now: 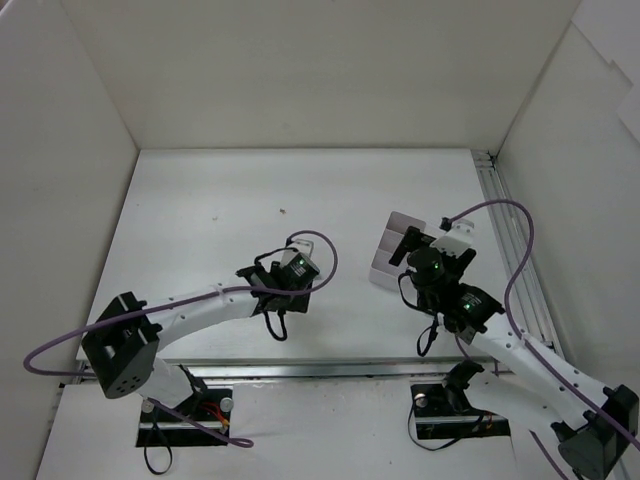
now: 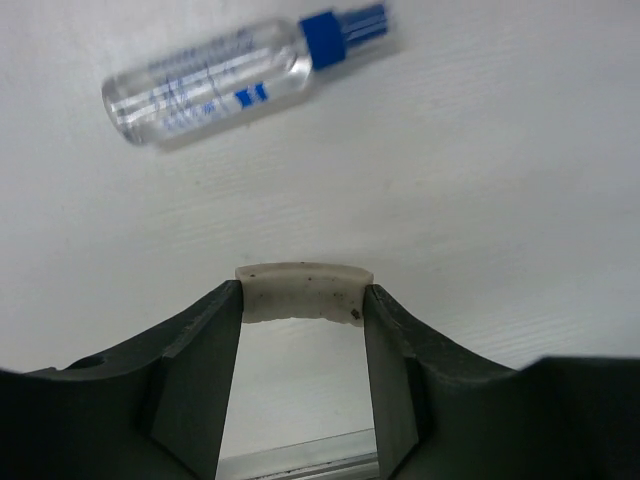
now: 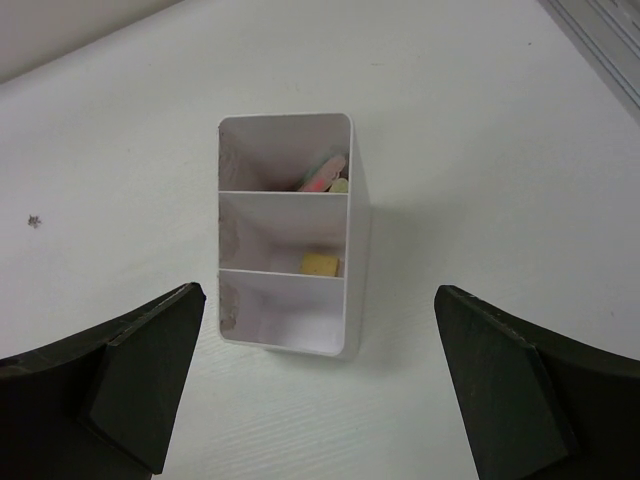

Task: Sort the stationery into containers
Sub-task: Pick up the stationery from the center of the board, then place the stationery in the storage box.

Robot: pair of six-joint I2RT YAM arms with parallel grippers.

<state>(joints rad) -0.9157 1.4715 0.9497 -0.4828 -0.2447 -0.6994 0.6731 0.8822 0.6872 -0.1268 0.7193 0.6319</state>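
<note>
My left gripper is shut on a beige eraser block, pinched at the fingertips just above the table; it shows in the top view at mid-table. A clear stubby tube with a blue end lies on its side beyond that gripper. The white three-compartment box stands ahead of my right gripper, which is open wide and empty. Red and pale yellow blocks lie in the far compartment. A yellowish eraser lies in the middle one. In the top view the box is partly hidden under my right gripper.
White walls enclose the table on the left, back and right. A metal rail runs along the right edge and another along the near edge. Purple cables loop over both arms.
</note>
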